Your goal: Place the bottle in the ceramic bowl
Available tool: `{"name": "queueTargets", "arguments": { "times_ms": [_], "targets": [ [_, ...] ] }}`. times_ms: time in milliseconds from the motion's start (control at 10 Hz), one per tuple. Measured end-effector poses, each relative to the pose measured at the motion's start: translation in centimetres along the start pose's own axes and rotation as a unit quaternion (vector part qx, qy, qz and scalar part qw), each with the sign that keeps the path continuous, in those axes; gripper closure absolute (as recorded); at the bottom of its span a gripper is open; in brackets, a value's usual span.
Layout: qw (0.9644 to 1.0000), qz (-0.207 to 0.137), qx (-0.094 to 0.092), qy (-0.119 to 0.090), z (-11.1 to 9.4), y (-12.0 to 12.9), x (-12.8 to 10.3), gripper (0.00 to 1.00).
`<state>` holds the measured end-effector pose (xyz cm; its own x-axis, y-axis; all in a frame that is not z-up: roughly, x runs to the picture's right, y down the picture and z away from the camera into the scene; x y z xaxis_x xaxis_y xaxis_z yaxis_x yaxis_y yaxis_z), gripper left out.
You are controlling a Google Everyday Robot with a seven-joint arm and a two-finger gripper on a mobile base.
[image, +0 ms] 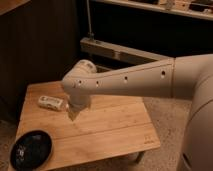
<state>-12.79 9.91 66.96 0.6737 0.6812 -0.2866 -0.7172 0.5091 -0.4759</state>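
The small white bottle [51, 102] lies on its side on the left part of the wooden table [115, 125]. A black ceramic bowl [31, 148] sits at the table's front left corner with nothing in it. My gripper [73, 113] points down just right of the bottle's end, well above the tabletop. It is open and holds nothing. My white arm reaches in from the right and hides the table's middle back.
A dark wooden cabinet wall stands behind and left of the table. A low metal shelf rail [120, 50] runs behind it. Speckled floor [165, 115] lies to the right of the table.
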Motion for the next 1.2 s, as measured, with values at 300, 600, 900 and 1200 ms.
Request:
{"name": "queueTargets", "arguments": {
  "times_ms": [300, 600, 900, 1200],
  "targets": [
    [0.9986, -0.021, 0.012, -0.046, -0.3, -0.6, -2.0, 0.35],
    [0.9898, -0.086, 0.007, -0.113, -0.8, -1.2, -6.0, 0.35],
    [0.9804, -0.149, -0.003, -0.129, -0.3, -1.2, -10.9, 0.35],
    [0.9705, -0.211, 0.003, -0.116, 0.4, -0.2, -16.7, 0.35]
  ]
}}
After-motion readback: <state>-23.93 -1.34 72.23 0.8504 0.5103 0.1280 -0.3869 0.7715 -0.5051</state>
